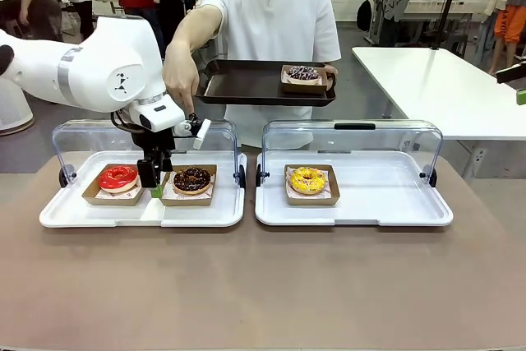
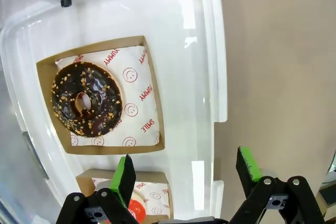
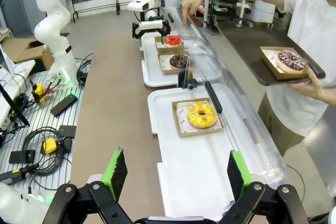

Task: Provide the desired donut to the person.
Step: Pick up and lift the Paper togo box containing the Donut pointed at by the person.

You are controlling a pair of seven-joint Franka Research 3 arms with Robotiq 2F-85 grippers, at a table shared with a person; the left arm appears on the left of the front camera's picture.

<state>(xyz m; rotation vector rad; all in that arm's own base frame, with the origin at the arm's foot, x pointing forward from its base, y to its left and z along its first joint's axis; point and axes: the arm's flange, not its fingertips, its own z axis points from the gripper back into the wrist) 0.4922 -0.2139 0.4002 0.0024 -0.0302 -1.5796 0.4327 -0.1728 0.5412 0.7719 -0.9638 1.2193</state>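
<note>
Your left gripper [image 1: 156, 177] hovers low over the left tray [image 1: 74, 215], jaws spread wide with nothing in them.
In the wrist view the chocolate donut [image 2: 86, 102] sits upper left of the frame, outside the gap, up past the nearer green pad [image 2: 126, 174]. The person's hand [image 1: 179, 80] points down toward it. The right gripper [image 3: 176, 157] is wide open too.

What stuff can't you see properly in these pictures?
- Left wrist view: the red donut is cut off by the bottom edge and sits partly behind a finger of the left pincer.
- Front view: the tray donut is too small to tell what its toppings are.
</note>
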